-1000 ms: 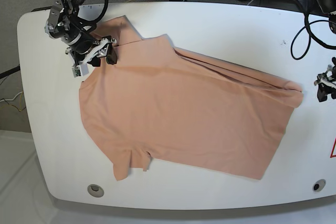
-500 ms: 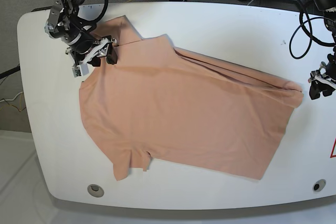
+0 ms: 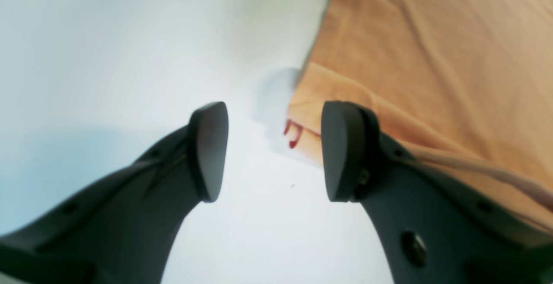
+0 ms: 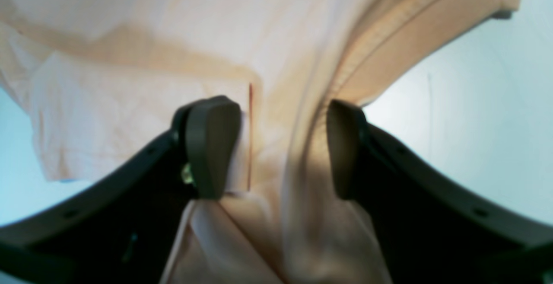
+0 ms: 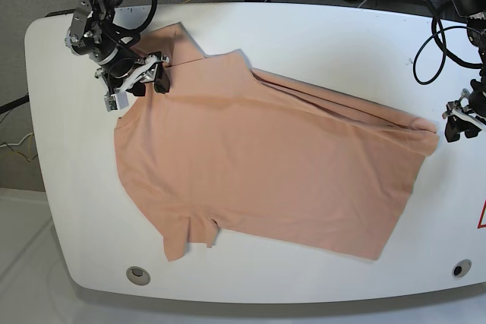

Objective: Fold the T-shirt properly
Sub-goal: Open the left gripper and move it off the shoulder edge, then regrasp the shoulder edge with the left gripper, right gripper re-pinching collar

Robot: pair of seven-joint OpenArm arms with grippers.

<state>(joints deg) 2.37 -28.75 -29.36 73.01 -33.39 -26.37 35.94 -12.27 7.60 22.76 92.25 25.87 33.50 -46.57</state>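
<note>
Right gripper (image 5: 146, 75), jaws parted, straddles the T-shirt (image 5: 266, 165) collar at far left; left gripper (image 5: 463, 121), also agape, hangs just right of the hem corner.

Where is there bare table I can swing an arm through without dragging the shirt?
Bare table runs along the far edge behind the T-shirt, and a strip by the near edge. Crowded: the far-left shirt corner under the open right gripper, and the right corner beside the open left gripper.
</note>
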